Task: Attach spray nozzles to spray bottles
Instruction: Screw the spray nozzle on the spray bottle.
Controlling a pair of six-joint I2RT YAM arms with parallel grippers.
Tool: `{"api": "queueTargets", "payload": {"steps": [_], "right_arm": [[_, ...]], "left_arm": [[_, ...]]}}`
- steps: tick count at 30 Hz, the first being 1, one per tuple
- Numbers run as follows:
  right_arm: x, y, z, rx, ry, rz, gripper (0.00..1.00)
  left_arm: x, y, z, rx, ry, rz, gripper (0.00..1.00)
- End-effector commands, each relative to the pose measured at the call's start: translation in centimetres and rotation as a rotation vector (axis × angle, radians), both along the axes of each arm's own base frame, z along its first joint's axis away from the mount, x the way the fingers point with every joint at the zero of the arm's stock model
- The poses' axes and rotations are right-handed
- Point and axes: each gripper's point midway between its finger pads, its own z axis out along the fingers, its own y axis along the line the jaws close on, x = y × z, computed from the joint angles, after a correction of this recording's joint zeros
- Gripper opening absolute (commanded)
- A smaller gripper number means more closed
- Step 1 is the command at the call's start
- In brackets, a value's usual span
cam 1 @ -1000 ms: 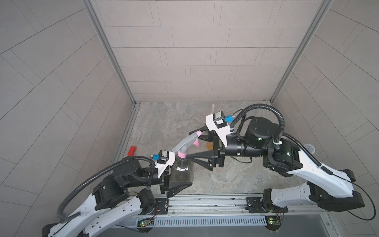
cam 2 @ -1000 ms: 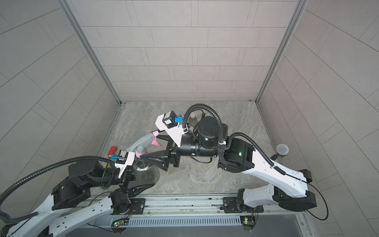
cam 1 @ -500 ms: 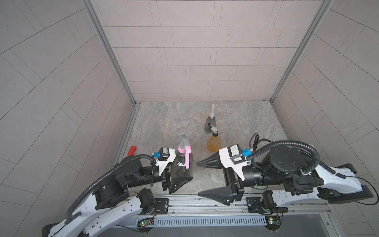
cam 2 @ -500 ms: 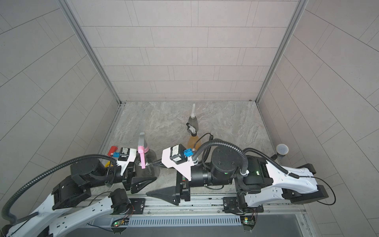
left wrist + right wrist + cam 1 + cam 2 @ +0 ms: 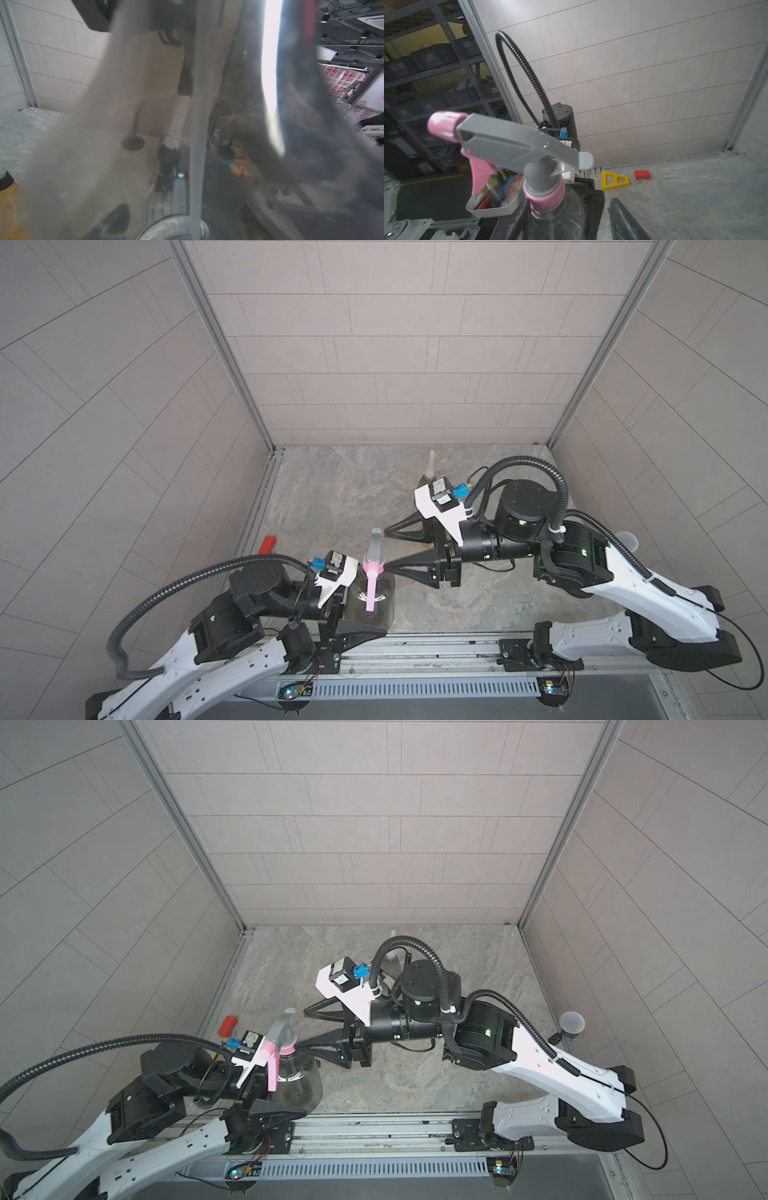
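Note:
My left gripper (image 5: 365, 614) is shut on a smoky grey spray bottle (image 5: 374, 605) near the front rail and holds it upright. A pink-and-grey spray nozzle (image 5: 376, 549) sits on its neck, dip tube inside. My right gripper (image 5: 387, 551) is open around the pink collar (image 5: 544, 195); one finger (image 5: 519, 216) touches the collar and the other (image 5: 623, 218) stands well apart. Behind the right wrist a white spray nozzle (image 5: 431, 459) tops another bottle. The orange-amber bottle (image 5: 8, 207) with a black cap shows in the left wrist view. The held bottle's blurred wall (image 5: 104, 135) fills most of that view.
A red block (image 5: 268, 544) lies at the left wall, with a yellow triangle frame (image 5: 614, 180) beside it. A grey mesh-topped knob (image 5: 627, 539) stands by the right wall. The metal rail (image 5: 436, 651) runs along the front edge.
The right arm drew back to the front rail with its jaws wide, then came back to the nozzle's collar with the jaws narrower. The nozzle turned on the neck, its pink tip going from the back right to the front. The left gripper kept hold.

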Motion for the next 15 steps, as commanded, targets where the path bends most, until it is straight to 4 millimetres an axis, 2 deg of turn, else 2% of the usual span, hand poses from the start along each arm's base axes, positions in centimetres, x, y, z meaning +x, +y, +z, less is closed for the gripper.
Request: {"api": "queueTargets", "payload": {"steps": [1,5,12,15], "right_arm": [[-1.75,-0.34,2.19,0.063,-0.020,0.086,0.61],[-2.10,0.07,2.58,0.078,-0.018,0.104,0.59],[-2.32,0.38,2.78,0.091,-0.014,0.107,0.45],[-2.52,0.53,2.49,0.085,-0.014,0.108,0.42]], "left_arm": [[-0.75,0.27,2.10,-0.063,-0.039,-0.038,0.00],[-0.59,0.10,1.86,-0.056,-0.037,-0.035,0.00],[0.00,-0.06,1.57,-0.045,-0.039,-0.005,0.00],[0.13,-0.08,1.50,-0.042,-0.039,0.002,0.00]]}}
